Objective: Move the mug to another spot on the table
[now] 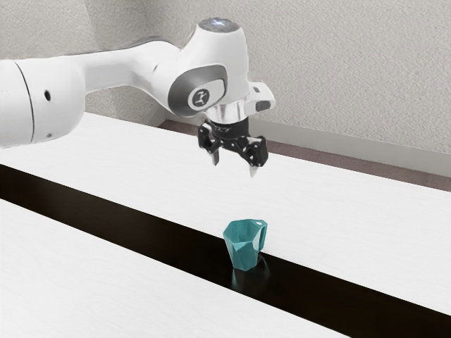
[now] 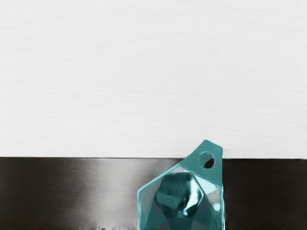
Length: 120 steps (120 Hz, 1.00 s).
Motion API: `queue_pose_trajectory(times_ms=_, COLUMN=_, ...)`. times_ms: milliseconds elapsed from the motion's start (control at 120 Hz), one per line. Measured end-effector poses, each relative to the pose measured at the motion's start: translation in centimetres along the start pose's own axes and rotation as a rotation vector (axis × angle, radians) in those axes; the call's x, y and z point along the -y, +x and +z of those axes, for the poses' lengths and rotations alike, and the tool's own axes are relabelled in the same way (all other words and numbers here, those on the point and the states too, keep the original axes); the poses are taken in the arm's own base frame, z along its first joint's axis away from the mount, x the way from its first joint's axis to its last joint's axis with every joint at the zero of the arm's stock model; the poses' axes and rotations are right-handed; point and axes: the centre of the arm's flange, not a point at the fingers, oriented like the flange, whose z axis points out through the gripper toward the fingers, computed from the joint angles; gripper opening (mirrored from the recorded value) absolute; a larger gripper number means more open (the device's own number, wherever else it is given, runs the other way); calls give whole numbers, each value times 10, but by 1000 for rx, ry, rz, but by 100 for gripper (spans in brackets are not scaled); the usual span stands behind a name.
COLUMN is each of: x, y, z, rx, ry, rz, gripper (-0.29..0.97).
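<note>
**Desk:** Where's the mug?

**Me:** The mug (image 1: 245, 244) stands upright on the dark stripe (image 1: 127, 220) that crosses the white tabletop (image 1: 99, 158). Its handle (image 1: 264, 226) is turned toward the exterior view's right. My tool (image 1: 235, 163) hangs well above it, fingers apart, with nothing between them.

**Desk:** What worries you from here?

**Me:** Mostly the shape. The walls are faceted and taper toward the base. I reckon flat fingers could land on a slanted facet and squeeze the mug upward or twist it out. In the wrist view it also seems a little off my hand's centre line. If I come straight down like that, one finger may strike the rim or the handle tab and tip it. It looks light too, so a nudge could send it sliding along that glossy stripe. And if I release it tilted at the new spot, it may topple.

**Desk:** Any writing or brand?

**Me:** None I can read. The mug is plain teal with no label. The arm has a small emblem (image 1: 201, 97) on a grey disc near the wrist. It's a mark, with no letters I can make out.
</note>
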Motion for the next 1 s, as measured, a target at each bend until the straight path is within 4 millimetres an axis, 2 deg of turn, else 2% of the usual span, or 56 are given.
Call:
queue_pose_trajectory(times_ms=58, x=-12, y=-6, z=18, rx=19, ry=1, rz=15, gripper=68)
queue_pose_trajectory(times_ms=167, x=-19, y=-14, z=49, rx=51, ry=23, rz=66, gripper=68)
queue_pose_trajectory(times_ms=275, x=-39, y=-23, z=58, rx=51, ry=28, rz=157, gripper=68)
queue_pose_trajectory(times_ms=433, x=-30, y=-21, z=71, rx=51, ry=30, rz=261, gripper=68)
queue_pose_trajectory(times_ms=517, x=-42, y=-21, z=75, rx=32, ry=14, rz=333, gripper=68)
queue_pose_trajectory(times_ms=592, x=-50, y=-23, z=88, rx=43, ry=-19, rz=364, gripper=68)
queue_pose_trajectory(times_ms=750, x=-44, y=-27, z=109, rx=72, ry=-62, rz=376, gripper=68)
queue_pose_trajectory(times_ms=858, x=-43, y=-27, z=113, rx=72, ry=-70, rz=400, gripper=68)
queue_pose_trajectory(times_ms=1000, x=-33, y=-10, z=125, rx=62, ry=-66, rz=419, gripper=68)
